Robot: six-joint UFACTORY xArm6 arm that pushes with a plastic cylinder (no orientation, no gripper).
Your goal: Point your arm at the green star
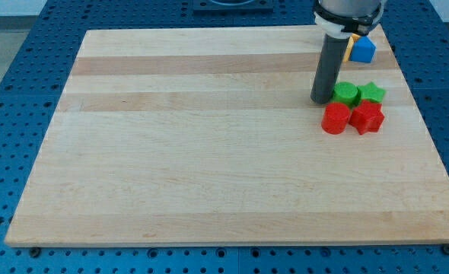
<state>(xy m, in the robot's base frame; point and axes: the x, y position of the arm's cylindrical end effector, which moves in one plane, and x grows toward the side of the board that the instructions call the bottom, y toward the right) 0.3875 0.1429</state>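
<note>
The green star (372, 93) lies near the board's right edge, in the upper part of the view. A green round block (347, 93) touches its left side. Below them sit a red round block (335, 119) and a red star (367, 117), packed close together. My tip (320, 100) rests on the board just left of the green round block, which stands between it and the green star.
A blue block (363, 49) and an orange block (350, 47), partly hidden behind the rod, sit near the board's top right corner. The wooden board (209, 137) lies on a blue perforated table.
</note>
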